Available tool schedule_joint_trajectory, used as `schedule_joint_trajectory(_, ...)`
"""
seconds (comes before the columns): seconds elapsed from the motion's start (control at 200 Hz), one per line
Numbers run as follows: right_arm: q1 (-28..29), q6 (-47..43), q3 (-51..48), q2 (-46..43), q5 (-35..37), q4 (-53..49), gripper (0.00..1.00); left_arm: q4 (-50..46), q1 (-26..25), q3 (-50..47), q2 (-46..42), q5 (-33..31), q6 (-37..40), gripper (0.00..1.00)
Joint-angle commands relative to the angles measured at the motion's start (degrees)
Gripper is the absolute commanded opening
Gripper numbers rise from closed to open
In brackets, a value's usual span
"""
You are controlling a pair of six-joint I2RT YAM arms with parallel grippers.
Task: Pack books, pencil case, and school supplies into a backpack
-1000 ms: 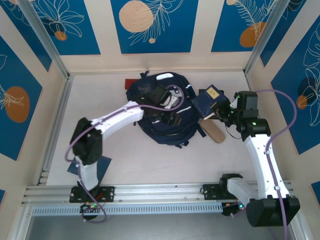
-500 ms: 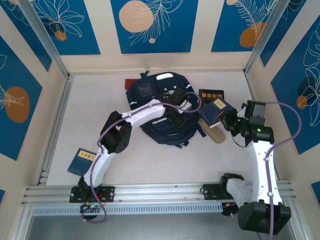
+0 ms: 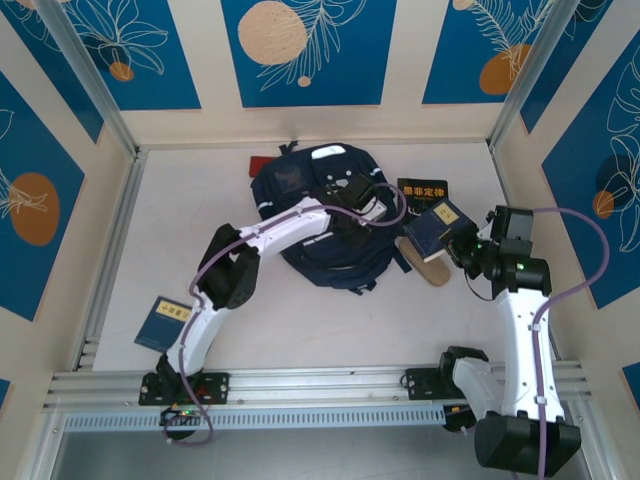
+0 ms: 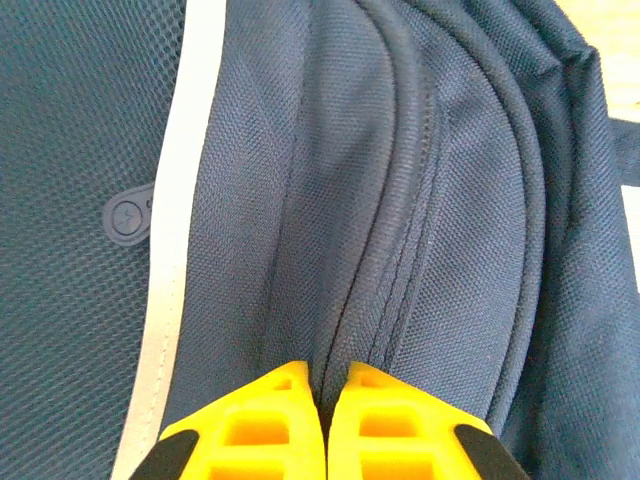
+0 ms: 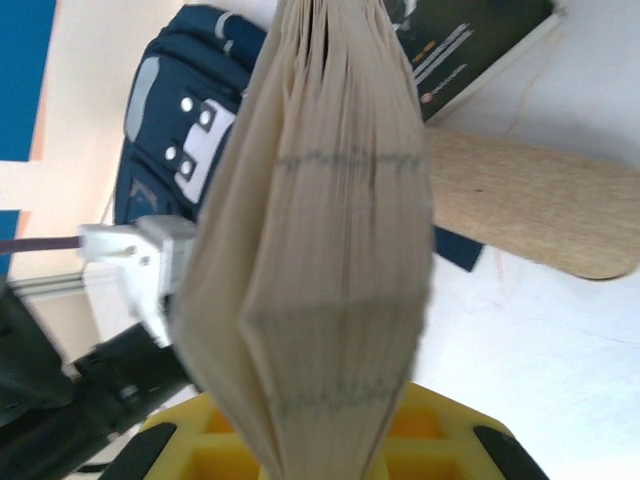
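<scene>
Backpack (image 4: 450,250) seam pinched tight in left gripper (image 4: 322,378) — right gripper (image 5: 318,430) clamps blue book (image 3: 432,225) (page edges toward wrist camera).

Bright, even light; the book (image 5: 310,250) blurs close up.

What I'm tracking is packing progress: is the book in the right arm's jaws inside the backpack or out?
Out. The book is clamped in the jaws of the right gripper, beside the backpack.
</scene>
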Motion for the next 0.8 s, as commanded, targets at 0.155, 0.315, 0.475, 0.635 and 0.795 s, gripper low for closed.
schedule_joint_trajectory(0.155, -0.28, -2.34, 2.43, -3.82, -1.20, -3.44, 0.05, 2.54, 0.21, 2.14, -13.84, -4.35, -2.61, 0.00)
schedule_joint_trajectory(0.315, 1.32, -0.63, 1.76, -4.16, -5.33, -1.84, 0.05, 5.72, 0.43, 3.64, -16.75, -9.30, -6.28, 0.00)
schedule_joint_trajectory(0.475, 5.21, 3.53, -1.68, -2.69, -12.37, 5.25, 0.05, 7.21, 0.52, 6.49, -16.95, -9.27, -7.81, 0.00)
schedule_joint_trajectory(0.635, 11.19, 9.86, -8.08, -0.07, -15.85, 19.51, 0.05, 6.63, 0.53, 8.38, -16.63, -7.82, -8.92, 0.00)
schedule_joint_trajectory(0.795, 16.59, 16.12, -13.82, 8.08, -16.57, 41.89, 0.08, 6.39, 0.52, 8.96, -16.73, -7.34, -9.70, 0.00)
